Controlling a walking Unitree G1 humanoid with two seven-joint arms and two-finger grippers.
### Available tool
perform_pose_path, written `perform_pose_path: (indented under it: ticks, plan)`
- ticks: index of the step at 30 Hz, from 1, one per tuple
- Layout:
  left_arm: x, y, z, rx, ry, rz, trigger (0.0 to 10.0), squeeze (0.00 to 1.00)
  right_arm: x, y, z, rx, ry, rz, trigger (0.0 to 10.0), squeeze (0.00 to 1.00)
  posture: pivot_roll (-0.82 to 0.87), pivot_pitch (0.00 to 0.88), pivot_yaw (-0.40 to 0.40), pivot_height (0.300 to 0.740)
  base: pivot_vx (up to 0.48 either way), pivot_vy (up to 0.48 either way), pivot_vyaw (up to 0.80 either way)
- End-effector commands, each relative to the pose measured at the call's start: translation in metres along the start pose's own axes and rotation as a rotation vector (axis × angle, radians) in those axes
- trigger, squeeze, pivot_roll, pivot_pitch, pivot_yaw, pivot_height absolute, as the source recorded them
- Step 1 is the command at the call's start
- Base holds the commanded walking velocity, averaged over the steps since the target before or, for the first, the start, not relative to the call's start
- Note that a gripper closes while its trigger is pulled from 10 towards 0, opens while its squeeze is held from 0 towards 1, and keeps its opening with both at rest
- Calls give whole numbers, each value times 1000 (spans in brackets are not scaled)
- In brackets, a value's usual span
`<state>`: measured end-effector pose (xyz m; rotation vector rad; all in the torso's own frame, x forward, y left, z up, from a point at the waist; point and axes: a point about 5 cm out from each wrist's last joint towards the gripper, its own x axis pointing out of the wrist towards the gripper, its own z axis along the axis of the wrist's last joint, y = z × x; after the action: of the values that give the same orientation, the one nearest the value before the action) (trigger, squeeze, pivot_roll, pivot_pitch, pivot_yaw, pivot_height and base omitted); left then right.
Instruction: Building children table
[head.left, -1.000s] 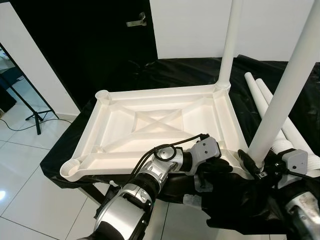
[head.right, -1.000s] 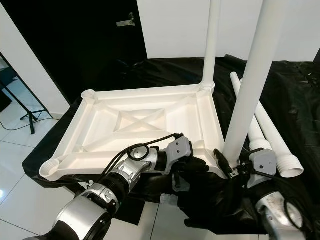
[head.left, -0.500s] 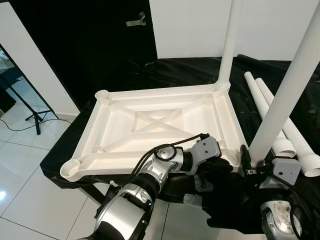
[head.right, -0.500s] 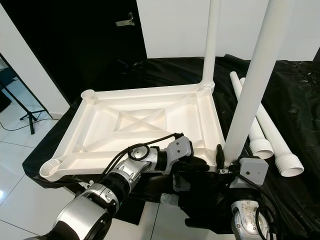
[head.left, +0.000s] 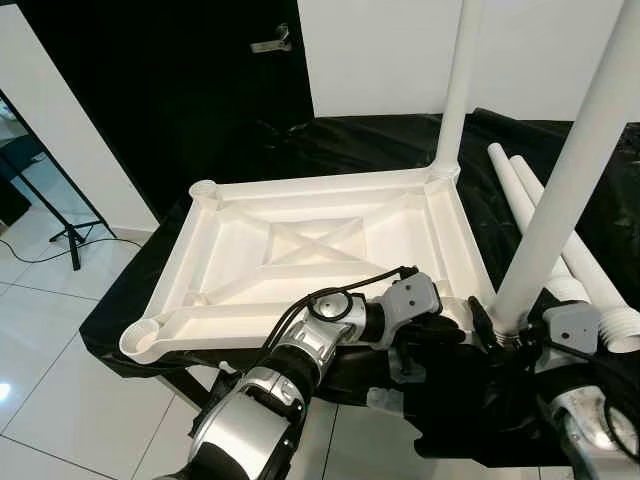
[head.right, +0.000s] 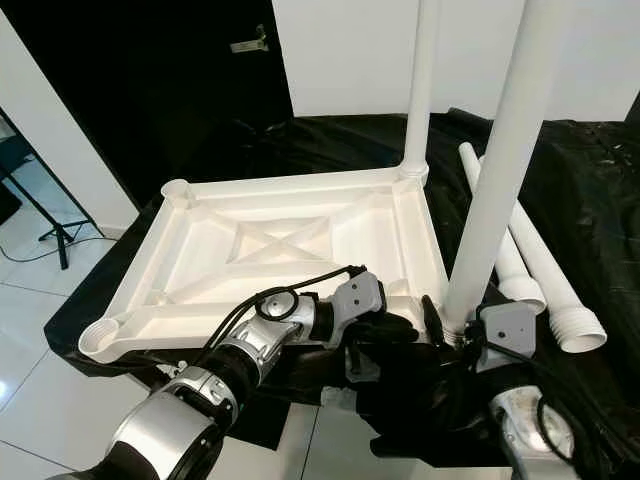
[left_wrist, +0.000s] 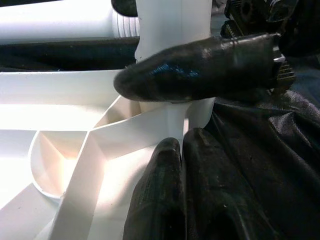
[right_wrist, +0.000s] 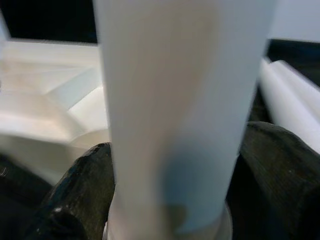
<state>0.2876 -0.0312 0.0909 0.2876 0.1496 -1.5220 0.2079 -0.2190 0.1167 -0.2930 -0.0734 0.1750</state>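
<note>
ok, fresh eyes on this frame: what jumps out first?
The upside-down white tabletop lying on the black-draped surface, with one white leg upright in its far right corner. Next, the near right corner: the right gripper has its jaws around a second upright leg at its base, the left gripper beside that socket. Two spare legs lie to the right.

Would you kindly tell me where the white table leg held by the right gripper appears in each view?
Left eye: white table leg, right side, rising off the top.
Right eye: right of centre.
Left wrist: top centre, behind a black finger.
Right wrist: centre, between the fingers.
Shared landmark: white upturned tabletop.
</note>
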Motion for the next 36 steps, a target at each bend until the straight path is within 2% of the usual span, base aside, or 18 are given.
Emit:
perform_pose_path:
  ticks: [1, 3, 4, 5, 6, 13, 19, 21, 22, 23, 26, 29, 31, 33, 34, 35, 36]
  plan:
    - [3, -21, -45, -159, 171, 37, 10000, 0, -3, 3, -7, 35, 47, 80, 10000, 0, 3, 0, 89, 740, 0, 0, 0]
    - [2, -21, -45, -160, 171, 38, 10000, 0, -6, 6, -7, 54, 63, 149, 9725, 0, 4, 0, 91, 740, 0, 0, 0]
    - [2, -21, -46, -160, 172, 36, 10000, 0, -9, 8, -8, 64, 70, 185, 5255, 0, 5, 0, 91, 740, 0, 0, 0]
    - [2, -21, -46, -160, 172, 36, 10000, 0, -9, 8, -8, 64, 70, 185, 5255, 0, 5, 0, 91, 740, 0, 0, 0]
    - [2, -21, -46, -160, 173, 35, 10000, 0, -14, 10, -10, 75, 85, 235, 0, 0, 5, 0, 92, 740, 0, 0, 0]
    - [1, -20, -46, -157, 175, 38, 10000, 0, -19, 10, -15, 83, 123, 276, 0, 0, 3, 0, 96, 740, 0, 0, 0]
    - [2, -20, -45, -152, 175, 35, 10000, 0, -19, 13, -20, 108, 141, 191, 0, 0, 5, 0, 94, 740, 0, 0, 0]
    - [2, -20, -45, -150, 173, 34, 10000, 0, -19, 14, -19, 99, 130, 131, 0, 0, 12, 0, 91, 740, 0, 0, 0]
    - [1, -21, -46, -154, 177, 36, 10000, 0, -19, 18, -16, 109, 97, 20, 0, 0, 19, 0, 92, 740, 0, 0, 0]
    - [1, -21, -46, -154, 177, 36, 10000, 0, -19, 18, -16, 109, 97, 20, 0, 0, 19, 0, 92, 740, 0, 0, 0]
    - [-1, -21, -49, -158, 184, 38, 10000, 0, -21, 24, -10, 134, 36, -171, 0, 0, 23, 0, 89, 740, 0, 0, 0]
    - [-2, -19, -48, -156, 184, 44, 10000, 0, -22, 21, -9, 147, 17, -253, 0, 0, 28, 0, 87, 740, 0, 0, 0]
    - [-2, -18, -47, -157, 179, 51, 10000, 0, -23, 12, -8, 175, 16, -358, 0, 0, 27, 0, 88, 740, 0, 0, 0]
    - [-2, -19, -48, -158, 180, 49, 10000, 0, -21, 7, -8, 176, 18, -386, 0, 0, 25, 0, 89, 740, 0, 0, 0]
    - [-2, -20, -48, -157, 183, 44, 10000, 0, -19, 8, -7, 171, 17, -375, 1569, 0, 21, 0, 90, 740, 0, 0, 0]
    - [-2, -20, -48, -157, 183, 44, 10000, 0, -19, 8, -7, 171, 17, -375, 1569, 0, 21, 0, 90, 740, 0, 0, 0]
    - [-1, -21, -49, -156, 185, 40, 10000, 0, -17, 9, -6, 160, 16, -359, 6549, 0, 20, 0, 90, 740, 0, 0, 0]
